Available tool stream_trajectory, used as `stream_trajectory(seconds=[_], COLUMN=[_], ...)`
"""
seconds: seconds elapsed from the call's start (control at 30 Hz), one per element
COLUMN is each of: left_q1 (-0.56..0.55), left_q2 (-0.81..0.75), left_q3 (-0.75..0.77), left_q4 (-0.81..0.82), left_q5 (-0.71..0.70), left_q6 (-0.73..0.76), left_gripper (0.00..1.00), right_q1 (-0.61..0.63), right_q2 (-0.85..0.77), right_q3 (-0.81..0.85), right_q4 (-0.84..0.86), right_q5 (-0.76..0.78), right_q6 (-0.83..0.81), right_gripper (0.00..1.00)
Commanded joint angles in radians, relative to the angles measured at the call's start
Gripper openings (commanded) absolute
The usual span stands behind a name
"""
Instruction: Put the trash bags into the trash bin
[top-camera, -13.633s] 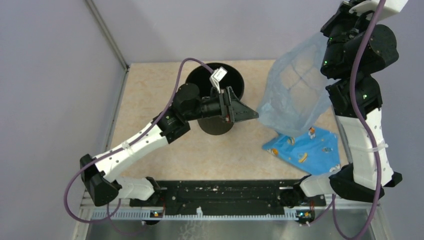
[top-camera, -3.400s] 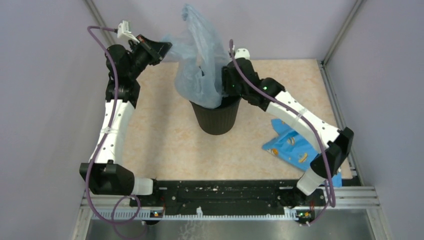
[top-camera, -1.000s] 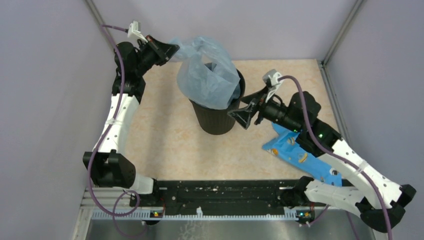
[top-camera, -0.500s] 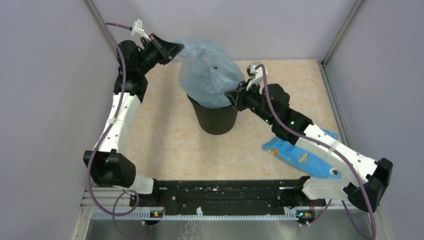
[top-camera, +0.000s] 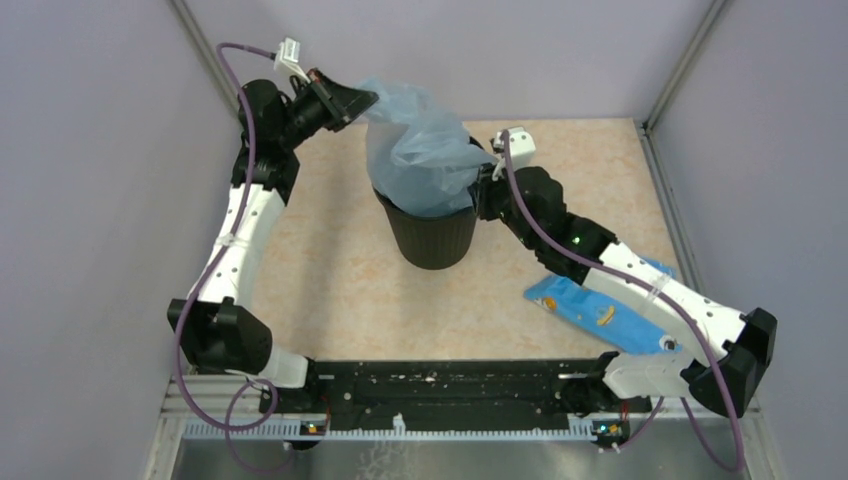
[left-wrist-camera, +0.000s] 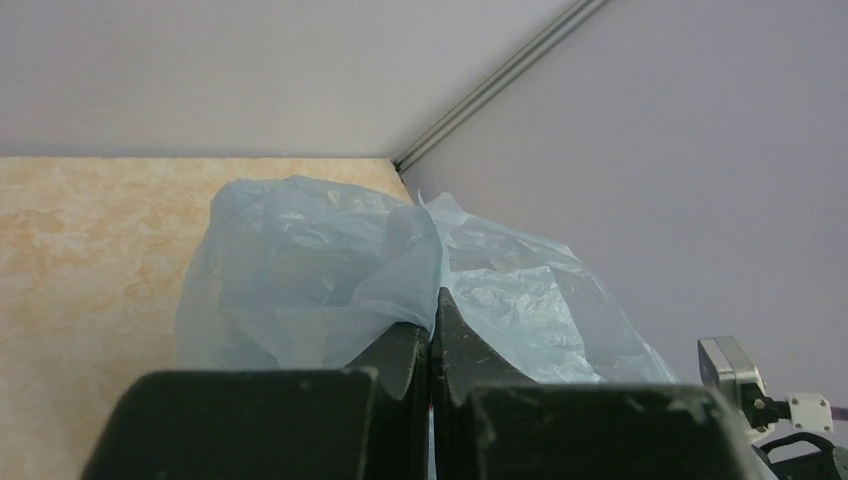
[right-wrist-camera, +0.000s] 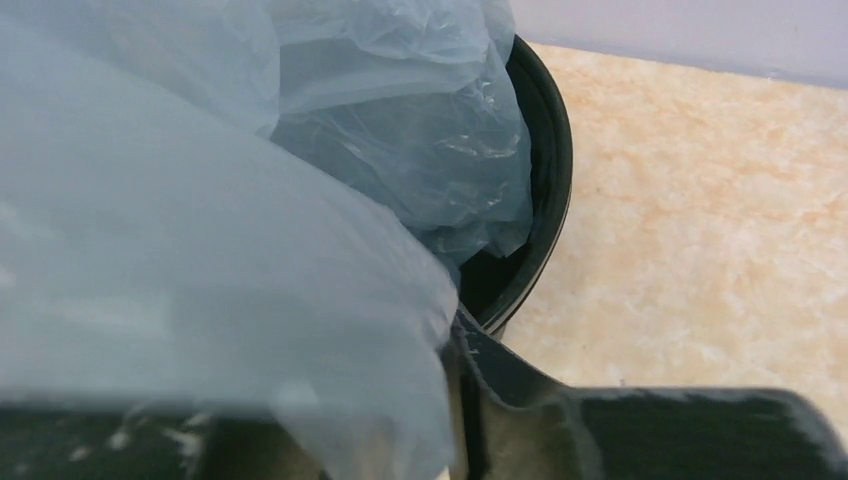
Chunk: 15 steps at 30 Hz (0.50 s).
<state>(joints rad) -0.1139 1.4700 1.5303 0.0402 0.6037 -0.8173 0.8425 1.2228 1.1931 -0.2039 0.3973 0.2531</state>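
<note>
Nearest the arm bases, a blue packet (top-camera: 590, 310) lies flat on the table (top-camera: 330, 270), partly covered by the right forearm. Its small cartoon print shows, but any lettering is too small to read.

Beyond it, the trash bin (top-camera: 432, 235) stands upright near the middle of the table. The trash bag (top-camera: 425, 155) sits with its lower part inside the bin's mouth and the rest billowing above the rim, so the bin's inside is mostly hidden.

The right gripper (top-camera: 484, 188) is at the bin's right rim, its tips lost behind film in the overhead view. From the right wrist, the jaws are drawn close together with bag film caught between them, and the film veils the tip of one finger.

Farthest back, the left gripper (top-camera: 362, 100) is raised above and left of the bin. Its jaws are pressed together on a corner of the bag, holding it up. The bag carries no print.
</note>
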Motion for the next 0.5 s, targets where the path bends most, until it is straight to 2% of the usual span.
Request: stream_trajectory(seconds=[0.0, 0.03, 0.1, 0.27, 0.47], left_q1=[-0.009, -0.009, -0.009, -0.021, -0.101], left_q2=[-0.057, -0.069, -0.099, -0.146, -0.184], left_q3=[-0.012, -0.028, -0.061, -0.107, -0.159], left_q4=[-0.021, -0.033, -0.036, -0.093, -0.146], left_q5=[0.039, 0.037, 0.038, 0.045, -0.028], left_q6=[0.019, 0.029, 0.036, 0.059, 0.105], left_gripper=[0.0, 0.0, 0.0, 0.0, 0.0], right_q1=[0.02, 0.026, 0.032, 0.035, 0.036], right_q2=[-0.034, -0.046, -0.074, -0.158, -0.201], right_q3=[0.033, 0.037, 0.043, 0.051, 0.104], right_q4=[-0.034, -0.042, -0.059, -0.095, -0.14], right_q5=[-0.057, -0.068, -0.099, -0.184, -0.224], right_q6=[-0.013, -0.014, -0.016, -0.031, -0.047], right_gripper=[0.39, 0.5, 0.65, 0.89, 0.94])
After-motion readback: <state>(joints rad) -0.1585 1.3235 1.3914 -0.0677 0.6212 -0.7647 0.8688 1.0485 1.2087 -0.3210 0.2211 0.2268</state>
